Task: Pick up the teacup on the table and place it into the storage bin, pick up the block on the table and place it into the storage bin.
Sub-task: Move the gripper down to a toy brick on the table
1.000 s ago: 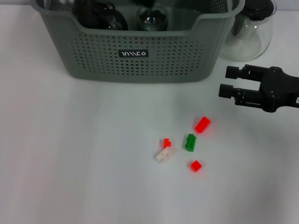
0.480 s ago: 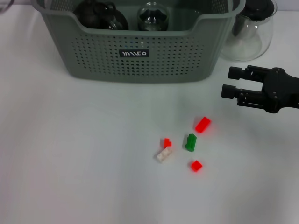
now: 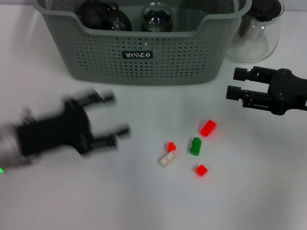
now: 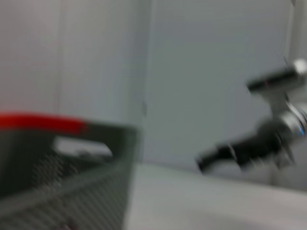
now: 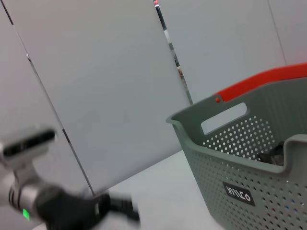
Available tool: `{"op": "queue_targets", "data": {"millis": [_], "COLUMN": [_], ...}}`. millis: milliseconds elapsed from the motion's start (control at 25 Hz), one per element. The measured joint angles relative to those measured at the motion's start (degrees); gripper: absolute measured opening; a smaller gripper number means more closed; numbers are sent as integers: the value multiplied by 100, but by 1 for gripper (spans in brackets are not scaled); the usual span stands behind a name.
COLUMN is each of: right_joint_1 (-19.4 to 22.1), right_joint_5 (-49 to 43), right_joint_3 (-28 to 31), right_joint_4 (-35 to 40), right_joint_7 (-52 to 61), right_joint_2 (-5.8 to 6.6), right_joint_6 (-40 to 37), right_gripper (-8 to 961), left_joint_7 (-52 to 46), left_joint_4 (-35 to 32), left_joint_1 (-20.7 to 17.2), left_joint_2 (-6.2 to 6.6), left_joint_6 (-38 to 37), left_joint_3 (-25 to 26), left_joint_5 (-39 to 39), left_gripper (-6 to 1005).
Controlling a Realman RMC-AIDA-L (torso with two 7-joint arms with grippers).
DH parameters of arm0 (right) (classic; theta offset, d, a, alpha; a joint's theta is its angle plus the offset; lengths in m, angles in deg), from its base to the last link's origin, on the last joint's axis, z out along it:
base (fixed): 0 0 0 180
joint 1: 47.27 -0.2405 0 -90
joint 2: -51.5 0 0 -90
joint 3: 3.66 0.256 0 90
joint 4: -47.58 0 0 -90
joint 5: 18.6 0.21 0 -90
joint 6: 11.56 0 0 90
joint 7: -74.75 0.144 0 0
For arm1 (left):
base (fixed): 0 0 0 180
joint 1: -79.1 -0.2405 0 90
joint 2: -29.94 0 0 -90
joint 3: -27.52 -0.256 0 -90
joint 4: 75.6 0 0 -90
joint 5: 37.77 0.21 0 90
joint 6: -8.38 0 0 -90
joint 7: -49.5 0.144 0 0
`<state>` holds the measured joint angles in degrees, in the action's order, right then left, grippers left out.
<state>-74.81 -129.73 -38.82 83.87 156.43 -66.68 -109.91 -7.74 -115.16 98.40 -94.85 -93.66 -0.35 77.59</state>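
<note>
Between the spread, empty fingers of the left gripper (image 3: 114, 115) and the parted, empty fingers of the right gripper (image 3: 233, 83) lie the small blocks: red block (image 3: 207, 128), green block (image 3: 195, 146), white block (image 3: 167, 159). Each looks light, rigid and smooth, best pinched across its short flat sides. Dark glassy cups (image 3: 103, 15) already sit inside the storage bin (image 3: 144, 55) at the back of the table (image 3: 72, 191), beside a glass carafe (image 3: 254, 33).

Bright, even light; left gripper (image 3: 103, 120) motion-blurred (left wrist view v. soft).
</note>
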Motion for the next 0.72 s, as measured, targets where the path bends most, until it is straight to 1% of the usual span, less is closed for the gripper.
{"op": "queue_targets", "data": {"millis": [40,80,160,200,280,320,520,560,600,640,720], "right_joint_1": [-1,-1,1,6,20,21,24,21,17,14,12], "right_joint_5": [-5,-11,-12,-11,-3,1,7,7,7,7,7], "right_joint_3": [0,-1,-1,0,0,0,0,0,0,0,0], "right_joint_4": [0,0,0,0,0,1,1,1,1,1,1], "right_joint_7": [1,1,2,2,3,3,6,6,6,6,6], "right_joint_2": [-6,-12,-17,-18,-18,-19,-21,-22,-22,-22,-24], "right_joint_6": [1,5,7,7,-2,-7,-4,-2,-1,0,4], "right_gripper": [727,727,727,727,727,727,727,727,727,727,727], "left_joint_7": [356,523,955,1029,1337,1449,2399,2614,2614,2987,3289], "left_joint_4": [393,571,1207,1329,1816,1947,2821,2977,2977,3201,3405], "left_joint_1": [44,79,209,235,356,386,522,533,533,539,540], "left_joint_2": [0,-1,1,1,5,5,0,0,0,-1,-1], "left_joint_6": [174,294,693,790,1116,1217,1900,2042,2042,2284,2475], "left_joint_3": [-12,-29,-66,-74,-93,-95,-70,-40,-40,35,168], "left_joint_5": [264,393,693,723,774,778,767,757,757,724,648], "left_gripper": [796,788,771,762,745,737,571,563,555,547,531]}}
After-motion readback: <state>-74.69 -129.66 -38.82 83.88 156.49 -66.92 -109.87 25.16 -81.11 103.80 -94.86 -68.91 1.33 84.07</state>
